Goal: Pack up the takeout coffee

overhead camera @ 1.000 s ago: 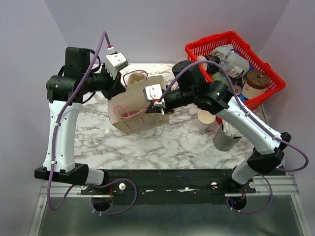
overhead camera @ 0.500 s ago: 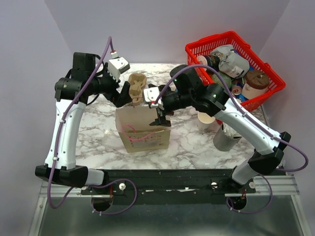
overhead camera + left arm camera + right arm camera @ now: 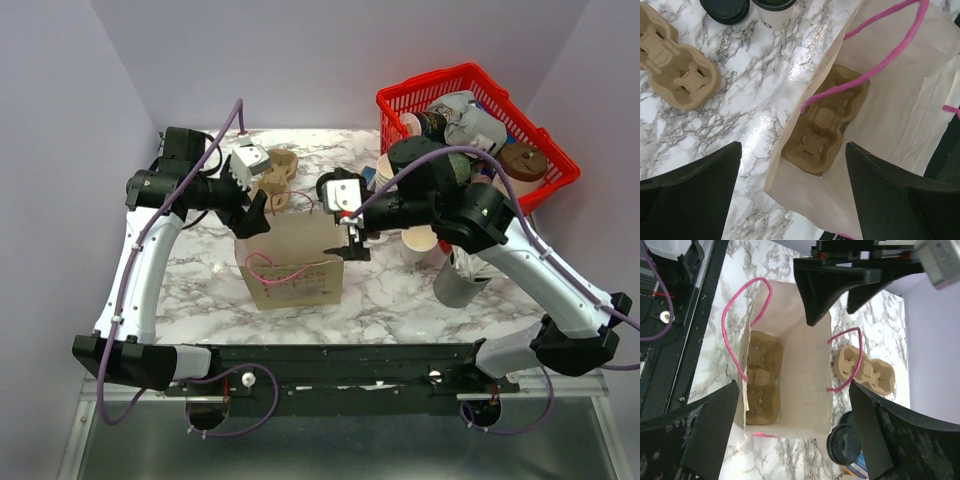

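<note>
The takeout coffee [image 3: 774,15], a white cup under a black lid, stands on the marble beyond the bag, and in the right wrist view its lid [image 3: 844,444] shows beside the bag's corner. A brown paper bag [image 3: 292,262] with pink handles stands upright and open. A cardboard cup carrier [image 3: 824,124] lies on its bottom [image 3: 762,377]. My left gripper [image 3: 255,214] hovers open above the bag's left rim [image 3: 795,200]. At the bag's right rim my right gripper [image 3: 352,243] is open too, holding nothing [image 3: 795,435].
A second cardboard carrier [image 3: 278,172] lies on the marble behind the bag. Another black lid [image 3: 725,7] sits next to the coffee. White paper cups [image 3: 420,240] and a grey cylinder [image 3: 456,285] stand to the right. A red basket [image 3: 470,72] of clutter fills the far right corner.
Both grippers held the bag tilted above the table. The bag now stands upright on the marble. Both grippers have opened, let go and drawn apart.
</note>
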Controlling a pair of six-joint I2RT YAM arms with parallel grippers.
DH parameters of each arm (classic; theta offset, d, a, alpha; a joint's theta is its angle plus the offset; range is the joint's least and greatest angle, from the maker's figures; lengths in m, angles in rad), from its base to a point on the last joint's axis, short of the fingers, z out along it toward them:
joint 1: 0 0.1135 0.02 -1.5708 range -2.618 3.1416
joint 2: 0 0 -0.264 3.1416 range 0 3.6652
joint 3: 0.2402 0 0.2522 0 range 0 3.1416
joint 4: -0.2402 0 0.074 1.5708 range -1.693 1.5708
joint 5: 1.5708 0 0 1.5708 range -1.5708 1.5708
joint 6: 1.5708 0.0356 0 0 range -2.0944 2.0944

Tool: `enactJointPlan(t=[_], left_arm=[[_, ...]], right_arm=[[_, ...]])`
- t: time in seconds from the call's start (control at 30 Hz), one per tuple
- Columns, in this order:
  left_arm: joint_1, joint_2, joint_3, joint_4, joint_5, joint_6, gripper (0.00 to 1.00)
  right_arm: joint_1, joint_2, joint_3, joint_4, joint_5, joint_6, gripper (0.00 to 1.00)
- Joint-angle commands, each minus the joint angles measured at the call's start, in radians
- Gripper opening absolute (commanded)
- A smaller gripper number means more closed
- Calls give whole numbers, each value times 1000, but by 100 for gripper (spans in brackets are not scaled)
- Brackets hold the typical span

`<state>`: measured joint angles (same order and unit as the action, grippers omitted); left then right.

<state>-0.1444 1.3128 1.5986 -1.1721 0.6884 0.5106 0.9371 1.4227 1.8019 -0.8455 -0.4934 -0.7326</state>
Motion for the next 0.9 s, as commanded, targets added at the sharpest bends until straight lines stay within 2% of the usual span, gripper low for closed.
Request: enactJointPlan(t=[0.0, 0.03, 0.07, 0.1, 0.37, 0.47, 0.57, 0.6, 0.7, 0.83, 0.87], left_arm=[[-1, 3, -57, 54, 46, 45, 84], [-3, 9, -63, 69, 48, 45, 82], [-6, 50, -54, 89, 77, 49, 71], [-7, 61, -46, 86, 88, 48, 66], [-24, 105, -38, 132, 119, 31, 61], [-27, 118, -39, 137, 117, 35, 55], [-27, 129, -32, 137, 143, 39, 40], [-27, 131, -31, 132, 148, 37, 26], [-27, 138, -16, 97, 145, 43, 0], [-27, 89, -23, 37, 80, 65, 0], [-26, 71, -29, 29, 29, 72, 0]], right_arm=[[-65, -25, -49, 48, 55, 123, 99], [-101, -19, -36, 49, -3, 162, 99], [-212, 13, 5, 48, -58, 256, 97], [-251, 18, 7, 62, -60, 271, 96], [-374, 97, -35, 86, -65, 280, 95], [-388, 149, -33, 85, -54, 236, 94], [-403, 200, -12, 69, -57, 182, 92], [-409, 238, 2, 51, -56, 149, 91], [-414, 330, 57, 7, -45, 83, 88], [-414, 436, 149, -30, -7, 59, 83], [-414, 456, 180, -32, 27, 64, 82]])
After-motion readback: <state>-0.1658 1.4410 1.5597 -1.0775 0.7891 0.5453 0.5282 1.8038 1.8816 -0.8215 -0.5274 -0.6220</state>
